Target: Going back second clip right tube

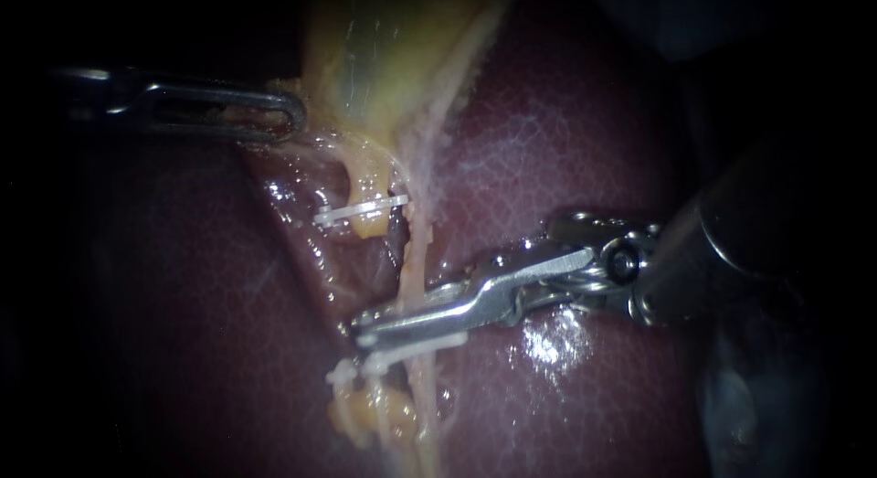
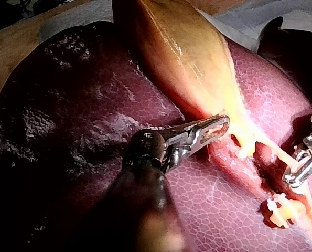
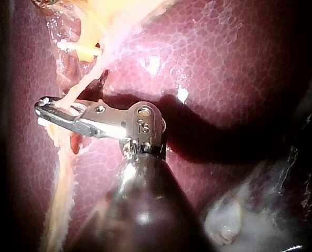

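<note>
The right instrument (image 1: pixel 363 336) reaches in low across the glistening liver (image 1: pixel 566 149), its pincer open by a narrow gap where a pale tube (image 1: pixel 413 277) crosses it. A white lower clip (image 1: pixel 352 372) sits on the tissue just under the pincer's tip. An upper clip (image 1: pixel 361 210) lies across the tissue farther up, below the yellow gallbladder (image 1: pixel 384 48). Well apart from them, the left instrument (image 1: pixel 294 120) holds its pincer closed on the gallbladder's lower edge.
</note>
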Robot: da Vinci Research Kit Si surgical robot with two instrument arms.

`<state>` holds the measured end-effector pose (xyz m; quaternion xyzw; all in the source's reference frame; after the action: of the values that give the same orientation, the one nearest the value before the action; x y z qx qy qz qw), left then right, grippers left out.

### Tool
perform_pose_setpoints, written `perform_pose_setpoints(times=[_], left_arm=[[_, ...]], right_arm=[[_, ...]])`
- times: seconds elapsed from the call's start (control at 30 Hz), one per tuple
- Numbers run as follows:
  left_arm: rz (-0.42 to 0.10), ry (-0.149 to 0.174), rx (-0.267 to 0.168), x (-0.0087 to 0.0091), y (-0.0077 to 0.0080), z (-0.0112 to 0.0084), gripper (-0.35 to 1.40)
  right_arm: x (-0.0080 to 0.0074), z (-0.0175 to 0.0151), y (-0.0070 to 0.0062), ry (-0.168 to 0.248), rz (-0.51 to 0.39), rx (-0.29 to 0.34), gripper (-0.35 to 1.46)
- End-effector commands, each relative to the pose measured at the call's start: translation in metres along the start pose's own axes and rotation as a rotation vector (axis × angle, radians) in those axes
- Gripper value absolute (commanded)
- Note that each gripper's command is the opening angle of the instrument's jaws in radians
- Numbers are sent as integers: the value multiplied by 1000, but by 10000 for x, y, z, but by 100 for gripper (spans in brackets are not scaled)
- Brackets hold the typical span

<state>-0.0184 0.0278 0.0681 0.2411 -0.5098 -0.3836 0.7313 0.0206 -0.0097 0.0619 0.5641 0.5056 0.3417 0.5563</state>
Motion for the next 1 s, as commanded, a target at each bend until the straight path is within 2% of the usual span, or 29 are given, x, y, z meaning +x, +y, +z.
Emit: perform_pose_setpoints(times=[0.03,0.1,0.2,0.3,0.53,0.7,0.87,0.93,1.0], left_arm=[[0,0,1,0,0,0,-35],[0,0,1,1,0,0,-35],[1,0,1,2,0,1,-35],[2,0,1,2,0,1,-35],[2,1,5,2,-1,1,-35],[2,1,5,2,0,0,-35],[2,1,6,3,0,-1,-35],[2,1,6,3,0,-1,-35],[2,1,6,3,0,-1,-35]], right_arm=[[0,0,0,0,0,0,-35],[-1,0,1,0,0,0,-29],[-2,4,4,0,4,-1,15],[-2,11,8,2,-10,-5,41],[-9,19,15,-1,-81,-9,48],[-16,19,13,-19,-214,-18,48],[-21,16,-1,-150,-427,-139,48],[-23,15,-4,-186,-500,-189,50],[-24,12,-7,-199,-578,-234,50]])
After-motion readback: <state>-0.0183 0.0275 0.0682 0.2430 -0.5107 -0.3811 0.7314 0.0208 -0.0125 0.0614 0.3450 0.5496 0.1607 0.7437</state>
